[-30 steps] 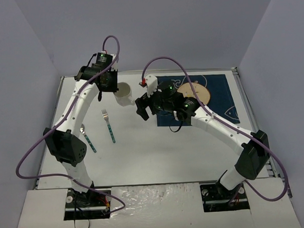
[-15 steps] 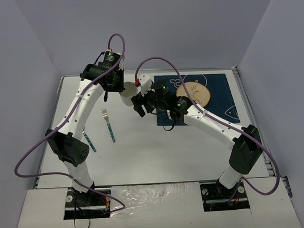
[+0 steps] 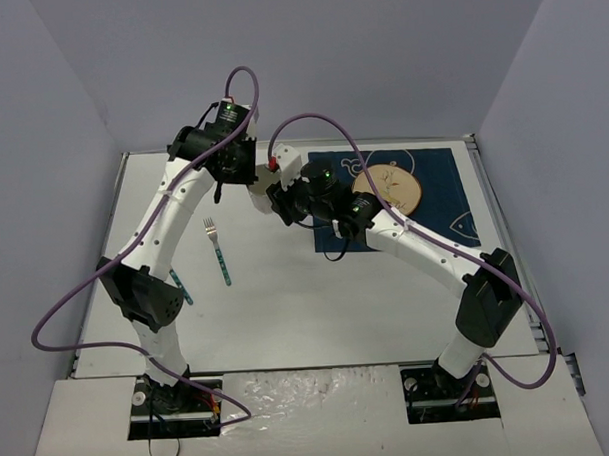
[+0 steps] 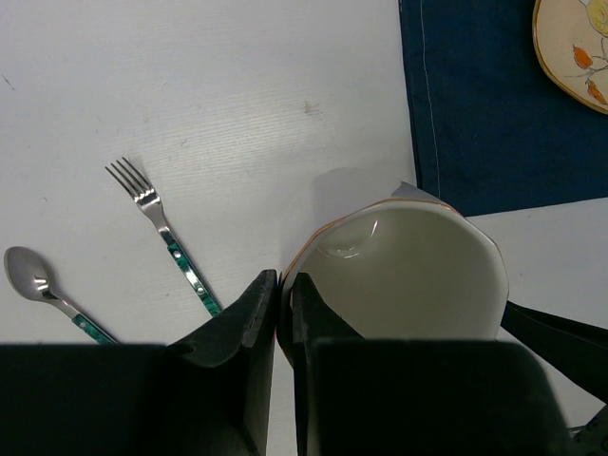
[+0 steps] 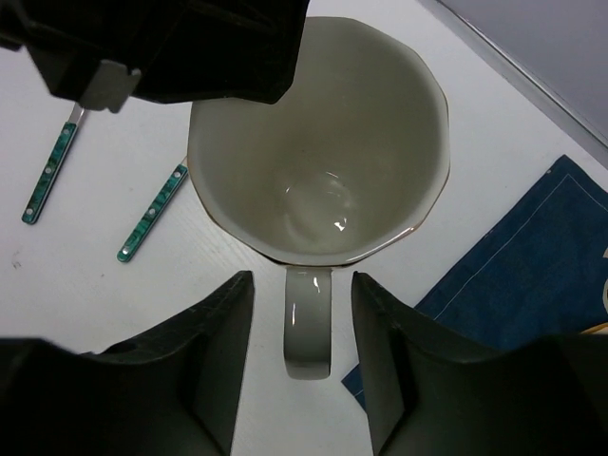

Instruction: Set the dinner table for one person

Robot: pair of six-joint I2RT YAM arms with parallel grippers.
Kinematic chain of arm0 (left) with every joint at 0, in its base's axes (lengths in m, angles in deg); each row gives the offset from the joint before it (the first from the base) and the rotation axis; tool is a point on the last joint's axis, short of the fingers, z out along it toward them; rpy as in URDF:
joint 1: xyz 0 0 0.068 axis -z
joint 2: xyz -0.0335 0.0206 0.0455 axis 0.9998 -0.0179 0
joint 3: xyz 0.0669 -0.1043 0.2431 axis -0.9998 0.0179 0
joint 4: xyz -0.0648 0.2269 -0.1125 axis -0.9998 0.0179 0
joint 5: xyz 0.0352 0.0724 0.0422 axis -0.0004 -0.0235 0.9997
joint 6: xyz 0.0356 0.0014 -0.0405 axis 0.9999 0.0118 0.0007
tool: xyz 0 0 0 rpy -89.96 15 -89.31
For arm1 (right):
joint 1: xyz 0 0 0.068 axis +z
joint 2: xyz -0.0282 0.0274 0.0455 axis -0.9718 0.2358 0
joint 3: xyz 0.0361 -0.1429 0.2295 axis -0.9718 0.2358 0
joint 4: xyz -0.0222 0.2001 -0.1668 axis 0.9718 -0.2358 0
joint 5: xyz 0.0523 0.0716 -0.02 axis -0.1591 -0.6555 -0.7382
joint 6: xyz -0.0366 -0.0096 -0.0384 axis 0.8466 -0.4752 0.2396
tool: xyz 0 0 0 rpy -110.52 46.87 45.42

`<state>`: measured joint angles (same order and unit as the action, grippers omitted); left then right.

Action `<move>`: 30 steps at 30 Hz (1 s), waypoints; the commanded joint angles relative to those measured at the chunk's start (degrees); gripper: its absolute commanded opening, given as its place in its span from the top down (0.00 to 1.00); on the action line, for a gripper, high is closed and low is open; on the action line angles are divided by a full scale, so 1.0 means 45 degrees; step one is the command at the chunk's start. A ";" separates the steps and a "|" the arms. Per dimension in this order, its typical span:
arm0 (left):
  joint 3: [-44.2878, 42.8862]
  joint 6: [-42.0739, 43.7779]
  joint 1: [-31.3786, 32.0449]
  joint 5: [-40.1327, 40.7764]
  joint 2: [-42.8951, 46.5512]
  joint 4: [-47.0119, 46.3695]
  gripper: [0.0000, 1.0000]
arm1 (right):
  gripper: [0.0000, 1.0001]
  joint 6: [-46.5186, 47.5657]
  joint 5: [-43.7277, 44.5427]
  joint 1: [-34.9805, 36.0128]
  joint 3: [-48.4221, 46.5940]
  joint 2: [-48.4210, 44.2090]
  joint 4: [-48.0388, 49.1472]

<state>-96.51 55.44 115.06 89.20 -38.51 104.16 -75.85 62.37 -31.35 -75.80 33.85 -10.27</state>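
Left jaws clamp the empty mug; right jaws gape around its handle.

Your left wrist cam loses the handle ends of the green-handled steel fork and matching spoon, plus the near side of the white ceramic mug, behind the left gripper.
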 commanded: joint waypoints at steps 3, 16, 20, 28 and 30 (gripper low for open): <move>-0.1018 -0.0240 0.0209 -0.0201 0.0544 -0.0442 1.00 | 0.67 0.0287 0.0362 0.0055 -0.0500 -0.0014 0.0957; 0.0548 -0.0752 0.0396 -0.0074 0.1924 -0.0850 0.63 | 1.00 0.0335 0.1046 -0.0009 0.0877 -0.1595 0.1351; 0.1399 -0.1062 0.0370 0.0327 0.2814 -0.1236 0.41 | 1.00 0.0248 0.1326 -0.0105 0.1894 -0.2544 0.1729; 0.6165 -0.1001 -0.0489 0.1283 0.5832 -0.3227 0.09 | 1.00 0.0170 0.1188 -0.1960 0.4117 -0.4515 0.2469; 0.7550 -0.0669 -0.0742 0.1258 0.6740 -0.4098 0.03 | 1.00 0.0512 0.1094 -0.2921 0.4204 -0.4720 0.2578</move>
<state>-72.00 51.42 114.02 92.90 -15.76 94.57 -74.82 66.06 -37.81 -55.51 18.55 -11.55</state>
